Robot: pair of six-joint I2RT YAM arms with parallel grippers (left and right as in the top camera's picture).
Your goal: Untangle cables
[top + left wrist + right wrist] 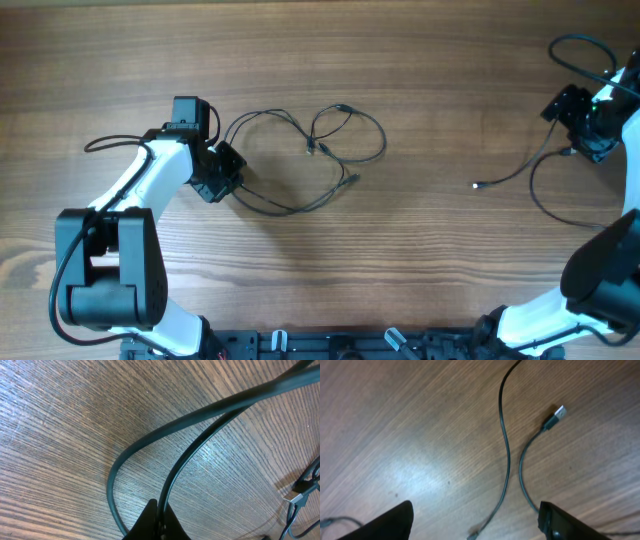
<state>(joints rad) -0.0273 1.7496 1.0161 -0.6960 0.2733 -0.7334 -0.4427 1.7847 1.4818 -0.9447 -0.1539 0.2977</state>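
Note:
A loose tangle of thin black cables (315, 150) lies left of the table's middle, with small plug ends near its centre. My left gripper (222, 172) sits at the tangle's left end and is shut on one cable strand (200, 450), which runs up from between the closed fingers (159, 520). A separate black cable (535, 168) with a silvery plug tip (476, 185) lies at the right. My right gripper (590, 135) hovers over its far end, fingers wide open (475, 520), with two strands and a USB plug (555, 417) on the wood below it.
The wooden table (430, 270) fills the view. The arm bases stand at the front edge, left (105, 270) and right (590, 290). A thicker arm cable loops at the back right corner (580, 50).

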